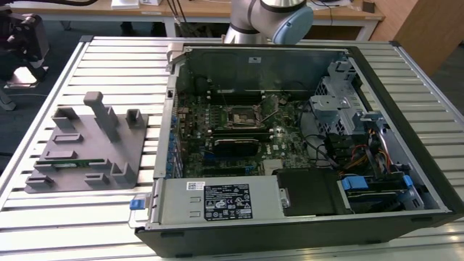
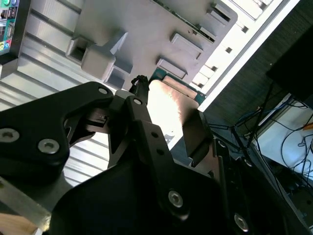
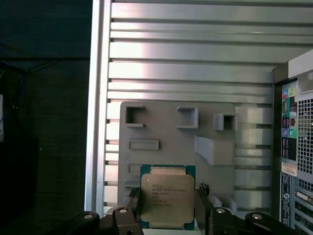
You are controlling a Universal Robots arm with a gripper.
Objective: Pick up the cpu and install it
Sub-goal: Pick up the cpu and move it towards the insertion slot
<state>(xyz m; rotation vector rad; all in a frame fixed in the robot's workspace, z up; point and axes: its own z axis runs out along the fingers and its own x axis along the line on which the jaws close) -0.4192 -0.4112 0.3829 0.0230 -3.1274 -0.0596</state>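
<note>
Closest to the cameras, the gripper is clamped on the cpu. In the first wrist view its black fingers press against two opposite edges of the chip, whose silver lid faces the camera with a thin green board edge around it. In the second wrist view the same cpu shines brightly inside the gripper, held clear of what lies beneath. Below it sits the grey plastic tray with its raised blocks and shallow pockets, resting on the slatted aluminium table, with the rear panel of the computer case just beside it. In the exterior view, the tray lies toward the exterior view's left and carries a green memory stick. The open computer case lies beside it, its motherboard exposed with the square socket near the middle. Beyond the case rises the arm.
</note>
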